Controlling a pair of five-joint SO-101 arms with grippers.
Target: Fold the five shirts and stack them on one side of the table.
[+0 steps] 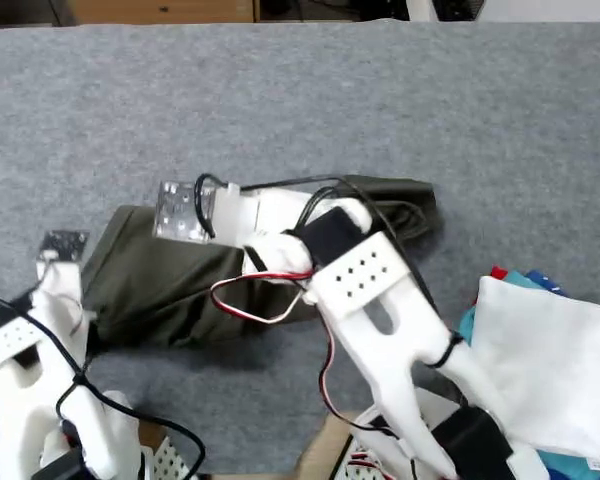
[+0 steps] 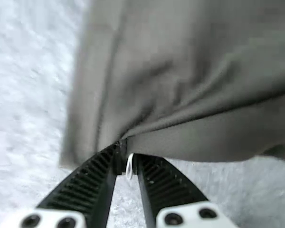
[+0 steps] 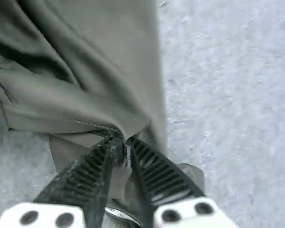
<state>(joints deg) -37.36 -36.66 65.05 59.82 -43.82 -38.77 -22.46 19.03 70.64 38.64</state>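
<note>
An olive shirt [image 1: 170, 285] lies crumpled on the grey table [image 1: 300, 100], near the middle. My left gripper [image 1: 80, 285] sits at the shirt's left edge. In the left wrist view this gripper [image 2: 124, 153] is shut on a folded hem of the shirt [image 2: 190, 95]. My right gripper [image 1: 252, 242] reaches in from the lower right to the shirt's upper left part. The right wrist view shows this gripper [image 3: 123, 142] shut on a bunched edge of the shirt [image 3: 85, 71], which is lifted a little off the table.
A pile of shirts lies at the right edge, with a white one [image 1: 550, 370] on top and teal [image 1: 540, 282] and red [image 1: 497, 272] cloth showing beneath. Red and black cables [image 1: 270, 300] hang from the right arm over the olive shirt. The far half of the table is bare grey cloth.
</note>
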